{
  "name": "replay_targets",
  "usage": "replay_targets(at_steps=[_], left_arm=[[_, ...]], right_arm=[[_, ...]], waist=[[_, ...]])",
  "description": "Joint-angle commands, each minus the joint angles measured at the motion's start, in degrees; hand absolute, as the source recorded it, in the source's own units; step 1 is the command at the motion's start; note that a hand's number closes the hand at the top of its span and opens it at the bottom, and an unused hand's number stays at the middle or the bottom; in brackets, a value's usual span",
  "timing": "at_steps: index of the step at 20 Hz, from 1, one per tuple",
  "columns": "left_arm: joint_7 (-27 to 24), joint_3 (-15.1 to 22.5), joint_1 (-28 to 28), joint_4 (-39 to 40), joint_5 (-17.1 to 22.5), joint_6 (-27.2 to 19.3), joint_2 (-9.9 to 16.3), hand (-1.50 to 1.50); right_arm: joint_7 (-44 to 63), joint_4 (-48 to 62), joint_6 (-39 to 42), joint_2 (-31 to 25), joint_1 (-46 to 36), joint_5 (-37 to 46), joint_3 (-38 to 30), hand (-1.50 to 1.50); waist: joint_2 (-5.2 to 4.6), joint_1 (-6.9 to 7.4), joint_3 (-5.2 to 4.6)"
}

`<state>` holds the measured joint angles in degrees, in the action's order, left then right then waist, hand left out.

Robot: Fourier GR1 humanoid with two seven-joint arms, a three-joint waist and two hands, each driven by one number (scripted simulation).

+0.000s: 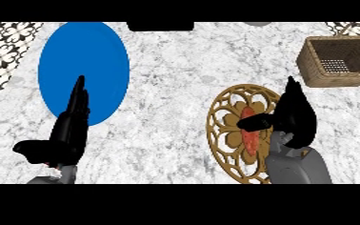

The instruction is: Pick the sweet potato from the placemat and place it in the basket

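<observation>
Two black hands enter from six o'clock; the left hand rests open, fingers straight, over a blue plate at ten o'clock; the right hand hovers with fingers spread, thumb across the sweet potato, which lies on the gold placemat, long axis apparently twelve-to-six; the wicker basket sits at two o'clock on the grey marble tabletop.

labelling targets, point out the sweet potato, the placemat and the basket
sweet potato [249, 134]: head view, its reddish middle
placemat [226, 120]: head view, gold openwork left of centre
basket [314, 72]: head view, its woven front wall
</observation>
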<state>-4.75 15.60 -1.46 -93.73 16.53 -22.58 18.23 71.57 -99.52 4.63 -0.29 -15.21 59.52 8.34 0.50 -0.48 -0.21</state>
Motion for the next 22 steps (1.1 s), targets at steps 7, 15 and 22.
replay_targets(at_steps=[7, 15, 22], left_arm=[[1.7, -1.4, -2.1, 0.3, 0.1, 1.0, -0.2, 0.0], [3.8, -2.8, -1.7, -2.3, 0.7, 2.8, 1.7, 0.0], [0.3, -1.5, -0.1, 0.1, -0.9, 2.8, -0.9, 0.0]], right_arm=[[13.7, 0.4, 3.1, 0.3, -0.1, 1.0, 1.8, -1.5], [13.7, 2.3, 2.6, 0.3, -0.1, 2.3, 1.3, -1.5], [13.7, 3.5, -2.1, 0.3, 2.5, 2.0, 3.9, -1.5]], waist=[[-0.35, 0.61, 0.14], [-0.38, 1.07, 0.16], [-0.41, 0.95, 0.13]])
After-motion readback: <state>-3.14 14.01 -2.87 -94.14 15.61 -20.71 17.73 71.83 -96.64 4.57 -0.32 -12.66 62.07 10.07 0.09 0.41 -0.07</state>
